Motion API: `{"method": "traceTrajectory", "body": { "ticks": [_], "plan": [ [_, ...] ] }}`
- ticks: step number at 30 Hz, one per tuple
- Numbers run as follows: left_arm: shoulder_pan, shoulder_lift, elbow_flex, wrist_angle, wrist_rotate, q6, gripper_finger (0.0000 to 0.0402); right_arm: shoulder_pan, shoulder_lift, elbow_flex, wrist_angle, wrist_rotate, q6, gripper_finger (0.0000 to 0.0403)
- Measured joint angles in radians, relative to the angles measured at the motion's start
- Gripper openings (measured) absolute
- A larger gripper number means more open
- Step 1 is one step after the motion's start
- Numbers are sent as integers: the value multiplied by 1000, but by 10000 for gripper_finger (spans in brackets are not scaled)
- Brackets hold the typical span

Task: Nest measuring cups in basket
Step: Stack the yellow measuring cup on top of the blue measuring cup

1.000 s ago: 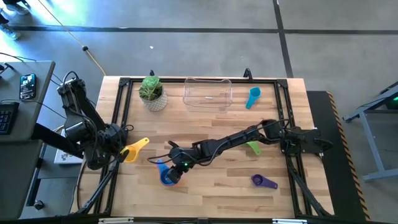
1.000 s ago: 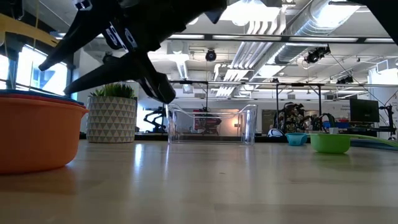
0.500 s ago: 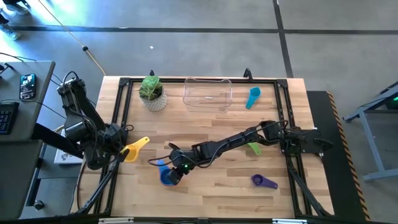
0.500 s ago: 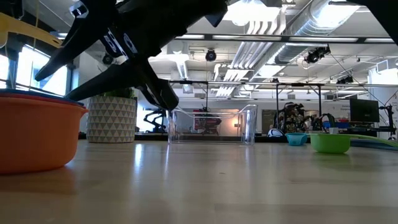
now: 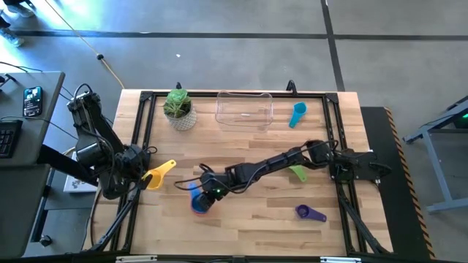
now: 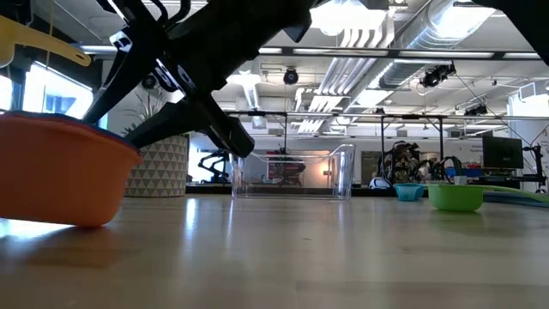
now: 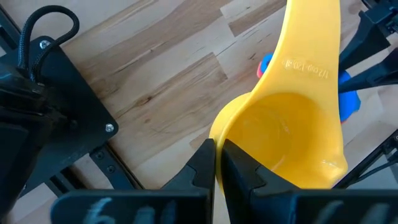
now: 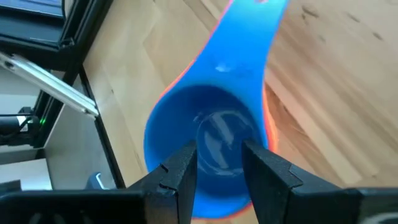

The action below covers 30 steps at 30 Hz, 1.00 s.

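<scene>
In the low view the orange cup (image 6: pixel 60 172) is cut off at the left edge, and the blue cup (image 8: pixel 208 134) nested inside it barely shows. From above, the right gripper (image 5: pixel 207 191) covers part of both. The clear basket's (image 5: pixel 244 109) walls are faint against the table.

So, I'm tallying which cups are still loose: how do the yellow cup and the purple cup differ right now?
The yellow cup is gripped at its rim by the shut left gripper near the table's left edge; the purple cup lies free on the wood at the right. The yellow one looks larger. Both are scoop-shaped with flat handles, and both are outside the basket.
</scene>
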Motion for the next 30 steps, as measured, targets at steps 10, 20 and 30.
{"method": "traceTrajectory", "body": {
  "ticks": [10,20,30],
  "plan": [
    [0,0,0,0,0,0,6,-19,0,0,-40,-2,-11,119],
    [0,0,0,-12,0,1,6,-39,-8,0,-39,-2,-13,119],
    [0,0,0,-27,0,1,6,-46,-11,138,-270,67,-116,119]
  ]
}}
